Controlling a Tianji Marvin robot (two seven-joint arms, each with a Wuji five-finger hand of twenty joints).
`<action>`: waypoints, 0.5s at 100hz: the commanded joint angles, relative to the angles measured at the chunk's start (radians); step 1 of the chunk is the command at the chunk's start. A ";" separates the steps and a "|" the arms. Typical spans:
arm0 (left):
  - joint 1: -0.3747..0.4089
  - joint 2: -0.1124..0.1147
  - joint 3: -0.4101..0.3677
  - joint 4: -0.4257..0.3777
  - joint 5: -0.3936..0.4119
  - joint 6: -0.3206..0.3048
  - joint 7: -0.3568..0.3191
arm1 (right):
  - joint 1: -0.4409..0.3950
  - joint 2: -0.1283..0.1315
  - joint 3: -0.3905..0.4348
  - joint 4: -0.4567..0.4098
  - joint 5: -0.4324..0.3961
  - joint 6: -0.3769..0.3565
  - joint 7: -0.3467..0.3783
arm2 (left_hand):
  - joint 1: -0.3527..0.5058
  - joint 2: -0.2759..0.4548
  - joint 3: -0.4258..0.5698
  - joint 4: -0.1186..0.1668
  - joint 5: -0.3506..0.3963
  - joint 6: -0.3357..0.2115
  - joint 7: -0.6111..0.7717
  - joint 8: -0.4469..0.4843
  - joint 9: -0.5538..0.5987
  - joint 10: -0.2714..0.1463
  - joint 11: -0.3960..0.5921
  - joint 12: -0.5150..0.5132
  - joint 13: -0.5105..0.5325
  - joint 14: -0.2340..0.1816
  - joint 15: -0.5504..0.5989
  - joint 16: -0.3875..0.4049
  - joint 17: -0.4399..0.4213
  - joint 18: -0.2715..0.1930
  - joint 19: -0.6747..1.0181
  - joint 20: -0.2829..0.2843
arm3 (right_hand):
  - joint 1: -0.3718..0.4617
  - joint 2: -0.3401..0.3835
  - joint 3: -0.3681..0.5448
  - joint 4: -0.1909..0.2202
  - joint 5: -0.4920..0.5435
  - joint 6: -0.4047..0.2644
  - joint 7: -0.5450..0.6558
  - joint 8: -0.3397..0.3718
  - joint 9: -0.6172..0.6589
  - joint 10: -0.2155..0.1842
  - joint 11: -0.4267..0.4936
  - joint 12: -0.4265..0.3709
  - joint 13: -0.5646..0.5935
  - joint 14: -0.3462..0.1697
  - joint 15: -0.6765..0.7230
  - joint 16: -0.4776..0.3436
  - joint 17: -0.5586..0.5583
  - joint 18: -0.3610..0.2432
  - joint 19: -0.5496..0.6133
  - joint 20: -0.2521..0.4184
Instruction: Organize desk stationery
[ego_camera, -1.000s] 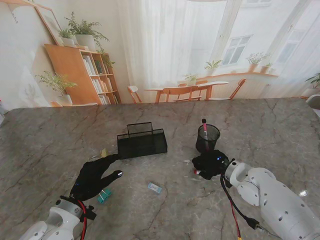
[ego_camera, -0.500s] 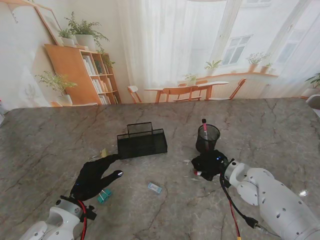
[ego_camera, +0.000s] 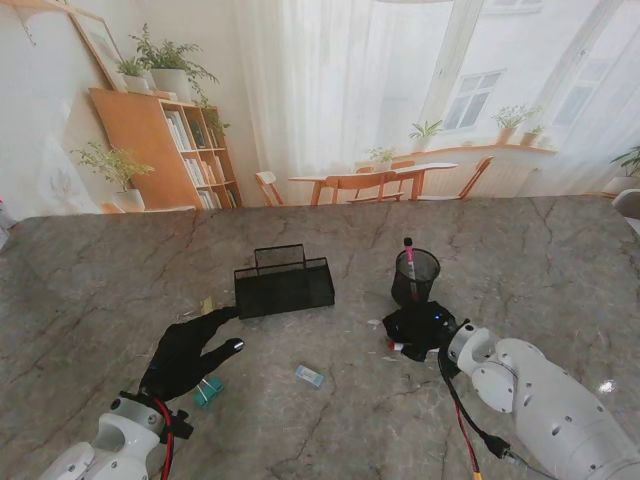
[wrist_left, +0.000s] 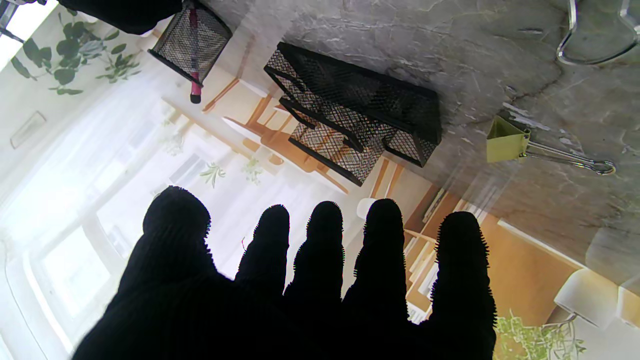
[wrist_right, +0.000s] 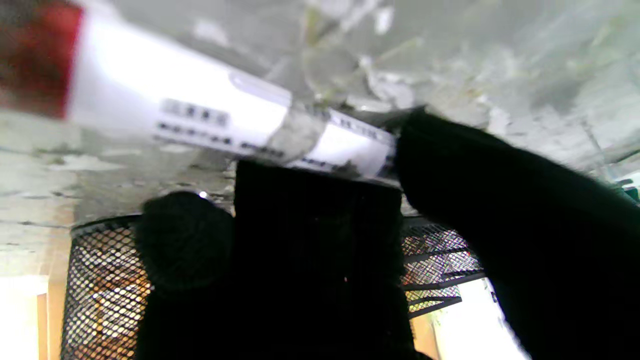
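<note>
My right hand (ego_camera: 420, 328), in a black glove, lies on the table just nearer to me than the black mesh pen cup (ego_camera: 415, 277), which holds a pink pen (ego_camera: 408, 255). Its fingers (wrist_right: 310, 225) and thumb are curled on a white marker (wrist_right: 200, 120) with a red cap that rests against the table top. My left hand (ego_camera: 185, 355) is open and flat, fingers spread, holding nothing. A teal binder clip (ego_camera: 208, 391) lies beside its wrist. A yellow binder clip (wrist_left: 507, 145) lies beyond its fingertips, left of the black mesh desk organizer (ego_camera: 284, 285).
A small light-blue item (ego_camera: 309, 375) lies between the two hands. The wire handles of another clip (wrist_left: 595, 50) show at the edge of the left wrist view. The marble table (ego_camera: 540, 250) stretches far behind the organizer and cup.
My right hand has shifted slightly over the marker, and the red cap still shows about as much in the stand view. The left hand has not moved.
</note>
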 joint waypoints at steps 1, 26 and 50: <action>0.006 -0.002 0.002 -0.003 -0.003 -0.006 0.002 | -0.043 -0.003 -0.006 0.005 -0.006 0.003 0.030 | 0.029 0.070 -0.011 0.020 0.013 -0.006 0.006 0.008 0.006 -0.006 0.000 0.006 0.010 -0.002 0.009 0.009 -0.002 -0.004 0.020 0.023 | 0.213 -0.033 0.047 0.072 0.054 -0.220 0.211 0.021 0.046 -0.072 0.022 0.010 0.060 -0.069 0.053 -0.008 0.035 -0.020 0.050 0.018; 0.014 -0.004 -0.002 -0.008 0.003 -0.015 0.015 | -0.086 -0.018 0.041 -0.051 0.020 0.041 0.016 | 0.029 0.072 -0.012 0.020 0.015 -0.005 0.007 0.008 0.007 -0.005 0.000 0.006 0.011 -0.002 0.009 0.010 -0.002 -0.005 0.021 0.023 | 0.216 -0.045 0.047 0.085 0.056 -0.219 0.222 0.018 0.045 -0.077 0.027 0.012 0.057 -0.067 0.055 -0.015 0.034 -0.017 0.046 0.019; 0.019 -0.005 -0.004 -0.011 0.006 -0.015 0.023 | -0.146 -0.028 0.118 -0.136 0.035 0.085 0.025 | 0.031 0.073 -0.013 0.019 0.014 -0.006 0.007 0.008 0.007 -0.007 0.000 0.006 0.012 -0.003 0.010 0.010 -0.002 -0.007 0.020 0.022 | 0.221 -0.039 0.047 0.075 0.053 -0.213 0.223 0.017 0.037 -0.072 0.026 0.014 0.056 -0.056 0.045 -0.018 0.029 -0.004 0.031 0.014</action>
